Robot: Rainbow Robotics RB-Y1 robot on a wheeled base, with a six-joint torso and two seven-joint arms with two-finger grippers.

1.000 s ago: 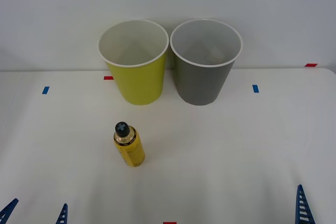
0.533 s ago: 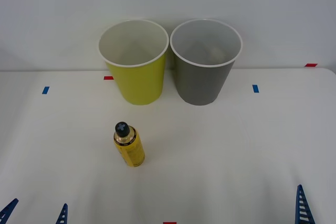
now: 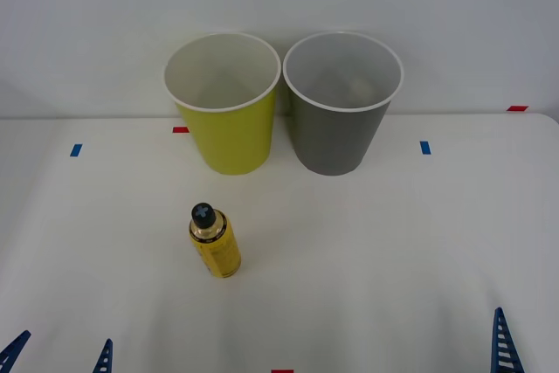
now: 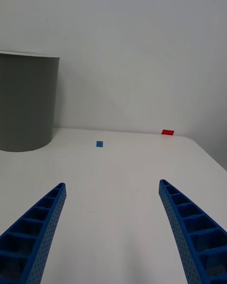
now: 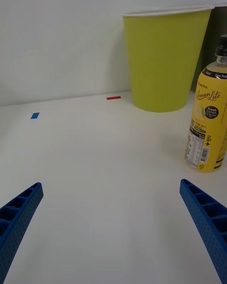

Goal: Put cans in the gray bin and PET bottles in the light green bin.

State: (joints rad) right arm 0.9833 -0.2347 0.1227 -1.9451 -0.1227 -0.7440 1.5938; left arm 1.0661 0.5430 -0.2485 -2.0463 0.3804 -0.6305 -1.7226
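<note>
PET bottle (image 3: 214, 245) upright, frame centre-left, below light green bin (image 3: 225, 107). Left gripper (image 5: 113, 227) fingers wide apart, empty; right gripper (image 4: 111, 227) likewise. Approach level, grip mid-body.

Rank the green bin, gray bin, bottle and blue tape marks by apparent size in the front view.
1-2. Green bin and gray bin: they look alike, no ranking.
3. Bottle, clearly smaller.
4. Blue tape marks, smallest.
</note>
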